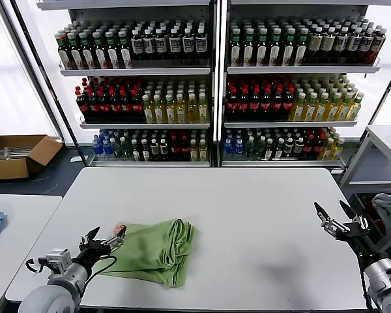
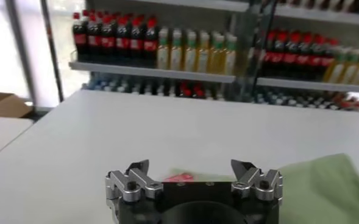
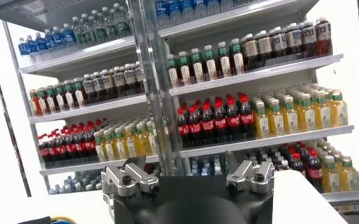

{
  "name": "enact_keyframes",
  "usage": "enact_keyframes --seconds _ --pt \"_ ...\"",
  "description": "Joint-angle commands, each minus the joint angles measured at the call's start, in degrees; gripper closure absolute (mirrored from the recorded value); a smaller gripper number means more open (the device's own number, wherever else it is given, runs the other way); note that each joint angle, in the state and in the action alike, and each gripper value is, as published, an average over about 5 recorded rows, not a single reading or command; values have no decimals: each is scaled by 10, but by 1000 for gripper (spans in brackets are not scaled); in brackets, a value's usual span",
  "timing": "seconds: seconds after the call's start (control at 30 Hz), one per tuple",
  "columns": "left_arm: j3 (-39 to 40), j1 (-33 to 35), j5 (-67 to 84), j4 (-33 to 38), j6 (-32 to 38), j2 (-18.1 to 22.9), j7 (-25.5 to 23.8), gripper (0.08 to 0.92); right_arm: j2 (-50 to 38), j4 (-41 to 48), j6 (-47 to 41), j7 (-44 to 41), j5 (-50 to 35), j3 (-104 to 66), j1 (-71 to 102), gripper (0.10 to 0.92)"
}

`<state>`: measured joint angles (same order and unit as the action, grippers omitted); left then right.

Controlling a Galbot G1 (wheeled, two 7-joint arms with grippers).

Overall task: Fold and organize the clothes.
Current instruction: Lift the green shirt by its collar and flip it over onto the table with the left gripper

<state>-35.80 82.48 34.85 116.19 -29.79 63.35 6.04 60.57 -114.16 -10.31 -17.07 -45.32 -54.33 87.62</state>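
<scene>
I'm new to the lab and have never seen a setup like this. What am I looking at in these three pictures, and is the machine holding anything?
This is a two-armed robot standing at a white table. The wide picture comes from a camera on its head, looking down at the table; the other two come from cameras on its wrists, each looking past that arm's own fingers. On the table lies a folded light green polo shirt, with a bit of its red print showing at one edge. The left gripper sits right at that edge, open and holding nothing. The right gripper waits at the table's far right side, also open and empty. Behind the table stand shelves of drink bottles.
</scene>
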Motion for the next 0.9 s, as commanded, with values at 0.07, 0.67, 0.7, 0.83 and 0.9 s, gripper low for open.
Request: enact_keyframes --seconds 0.07,0.67,0.7,0.83,0.9 --pt "21 -25 -42 -70 0 26 25 177 1 0 0 0 2 2 -1 203" --pt "56 -6 -77 -62 9 72 14 177 3 -1 2 1 3 1 1 203" --pt "56 -6 -76 -63 10 73 13 177 3 -1 2 2 3 0 1 203" --pt "53 0 -72 -63 18 74 5 191 3 1 3 3 3 0 0 203" --pt "54 4 -71 -62 20 74 1 222 2 2 4 3 3 1 -1 203"
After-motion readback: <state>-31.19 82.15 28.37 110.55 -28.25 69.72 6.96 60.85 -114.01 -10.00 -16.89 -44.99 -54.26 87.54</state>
